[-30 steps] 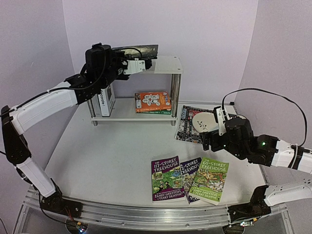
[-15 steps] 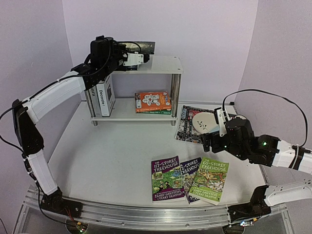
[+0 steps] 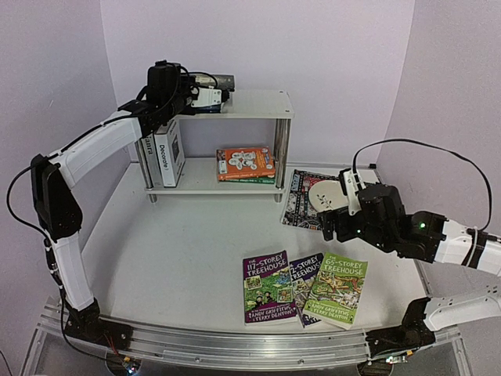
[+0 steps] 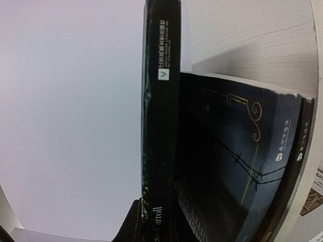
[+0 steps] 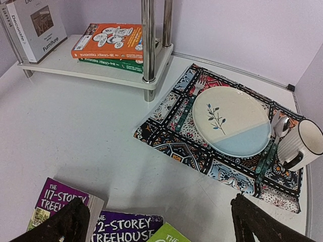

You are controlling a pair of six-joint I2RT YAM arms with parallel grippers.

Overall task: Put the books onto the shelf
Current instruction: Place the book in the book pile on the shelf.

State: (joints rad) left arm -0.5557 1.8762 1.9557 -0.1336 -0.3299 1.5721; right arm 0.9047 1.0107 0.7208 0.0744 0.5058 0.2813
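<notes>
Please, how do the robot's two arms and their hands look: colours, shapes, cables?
The left arm and the right arm both have rounded white links joined by black joints. A thin black cable loops above the right arm, which shows a small green light. The left hand has a mostly black body; the right hand has dark fingers.

An orange book (image 5: pixel 108 40) is seen stacked on a green book (image 5: pixel 113 64) on the shelf (image 5: pixel 101 71) at eleven o'clock, a plate (image 5: pixel 229 121) and mug (image 5: pixel 303 143) are borne by the mat (image 5: pixel 171 136) toward three o'clock, and Treehouse books (image 5: pixel 55 202) at seven o'clock are flanked by the gripper's (image 5: pixel 159 217) wide-spread fingers (image 5: pixel 60 226).
</notes>
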